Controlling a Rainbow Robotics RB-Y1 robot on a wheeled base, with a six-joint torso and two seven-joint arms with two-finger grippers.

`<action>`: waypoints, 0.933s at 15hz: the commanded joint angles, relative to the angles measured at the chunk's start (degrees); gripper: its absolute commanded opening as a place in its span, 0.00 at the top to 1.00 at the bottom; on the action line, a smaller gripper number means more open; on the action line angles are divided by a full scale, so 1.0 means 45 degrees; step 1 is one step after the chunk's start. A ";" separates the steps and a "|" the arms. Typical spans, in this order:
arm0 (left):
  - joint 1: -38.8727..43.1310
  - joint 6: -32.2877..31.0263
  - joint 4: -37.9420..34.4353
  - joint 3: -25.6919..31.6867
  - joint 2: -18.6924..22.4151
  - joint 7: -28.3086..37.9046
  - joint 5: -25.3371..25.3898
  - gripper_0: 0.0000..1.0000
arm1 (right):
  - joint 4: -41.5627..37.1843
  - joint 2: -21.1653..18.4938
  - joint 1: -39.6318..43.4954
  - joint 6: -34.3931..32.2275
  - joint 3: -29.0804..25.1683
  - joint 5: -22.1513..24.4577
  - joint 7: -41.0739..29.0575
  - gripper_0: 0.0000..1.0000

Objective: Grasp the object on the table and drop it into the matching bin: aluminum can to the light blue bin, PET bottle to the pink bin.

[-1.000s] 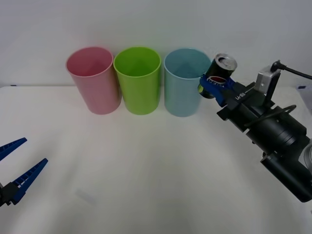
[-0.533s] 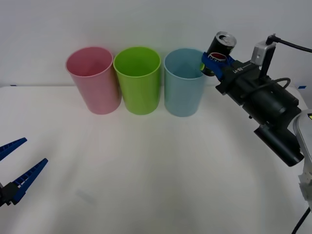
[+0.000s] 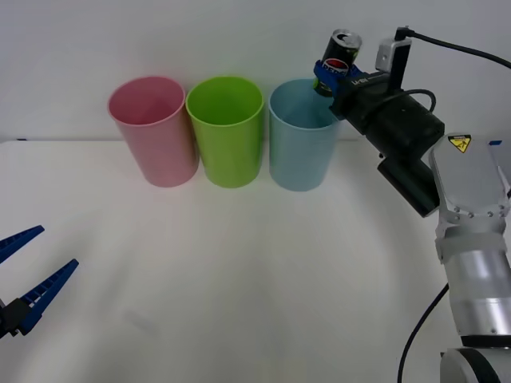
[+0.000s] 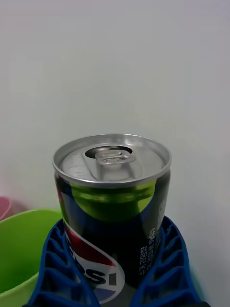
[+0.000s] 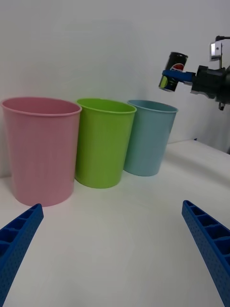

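Observation:
The aluminum can is a small dark can with a silver top and a red, white and blue logo; it is held in the air, slightly tilted, just above the right rim of the light blue bin. My right gripper is shut on the can, its blue fingers clasping both sides. The same can hangs above and right of the light blue bin. The pink bin stands at the row's left end. My left gripper hovers open well above the table's left.
A green bin stands between the pink and light blue bins, all three close together along the far edge of the white table. A plain white wall rises right behind them. My right arm stretches over the table's right side.
My right gripper has carried the can toward the back wall and to the left, to above the light blue bin's right rim. The left arm has stayed still.

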 commanded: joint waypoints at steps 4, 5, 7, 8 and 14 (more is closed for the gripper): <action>-0.0001 0.0000 0.0000 0.0000 0.0000 0.0000 0.0000 0.00 | 0.1357 0.0385 -0.1023 0.0273 -0.0177 0.0324 0.0363 1.00; -0.0001 0.0000 0.0000 0.0000 0.0000 0.0000 0.0000 0.00 | 0.1357 0.0385 -0.1023 0.0273 -0.0138 0.0344 0.0403 1.00; -0.0001 0.0000 0.0000 0.0000 0.0000 0.0000 0.0000 0.00 | 0.1357 0.0385 -0.1004 0.0253 -0.0079 0.0344 0.0442 1.00; -0.0001 0.0000 0.0000 0.0000 0.0000 0.0000 0.0000 0.00 | 0.1357 0.0385 -0.1004 0.0234 -0.0079 0.0324 0.0461 1.00; -0.0001 0.0000 0.0000 0.0000 0.0000 0.0000 0.0000 0.00 | 0.1357 0.0385 -0.0926 0.0253 -0.0098 0.0324 0.0481 0.00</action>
